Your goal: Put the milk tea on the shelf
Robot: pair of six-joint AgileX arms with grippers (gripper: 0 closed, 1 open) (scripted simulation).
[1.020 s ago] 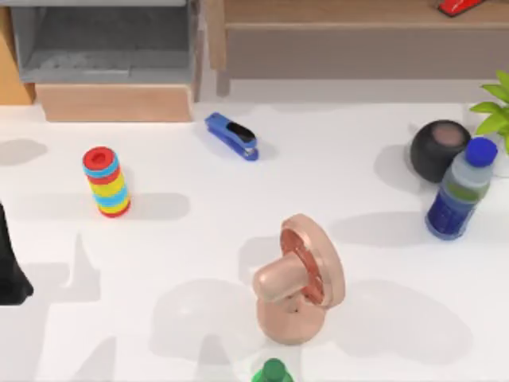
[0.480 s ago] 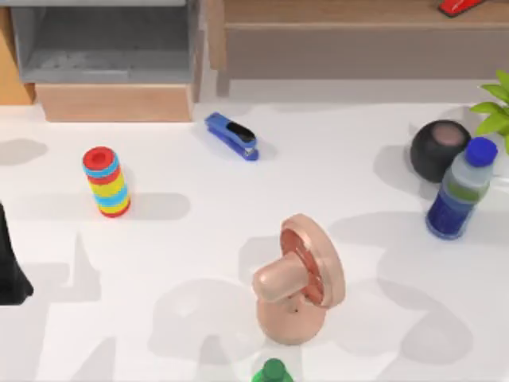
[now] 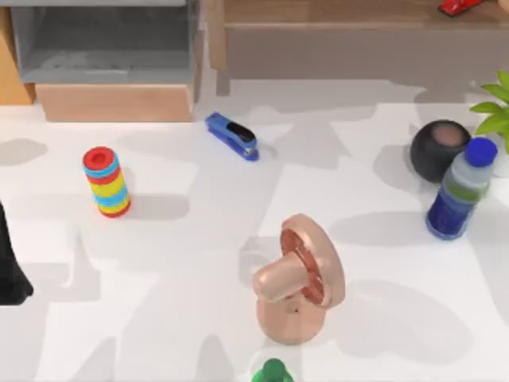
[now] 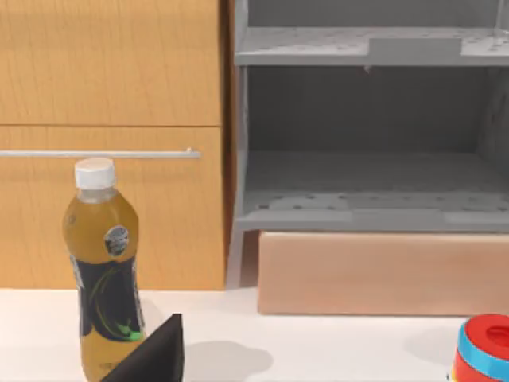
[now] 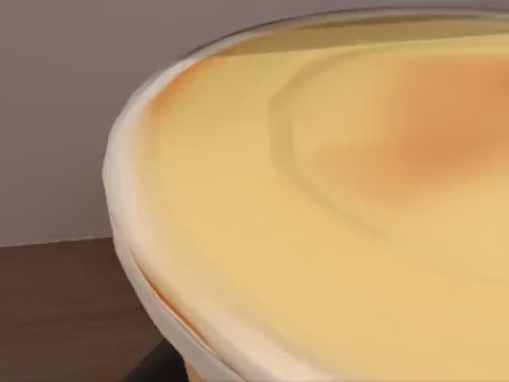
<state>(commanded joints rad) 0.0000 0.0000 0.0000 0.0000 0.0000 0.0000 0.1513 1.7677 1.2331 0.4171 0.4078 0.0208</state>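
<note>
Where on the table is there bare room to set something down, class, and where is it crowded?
Free: the wide patch between the striped cylinder, the blue stapler and the pink fan; also between the fan and the blue-capped bottle. Crowded: the right edge, where the black ball, bottle and plant cluster.

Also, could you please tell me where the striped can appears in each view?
Top view: the striped can stands at the table's left, in front of the grey box.
Left wrist view: the can sits at the picture's edge, before the wooden base under the grey box.
Right wrist view: the milk tea cup close up instead.
Shared landmark: the grey box.
</note>
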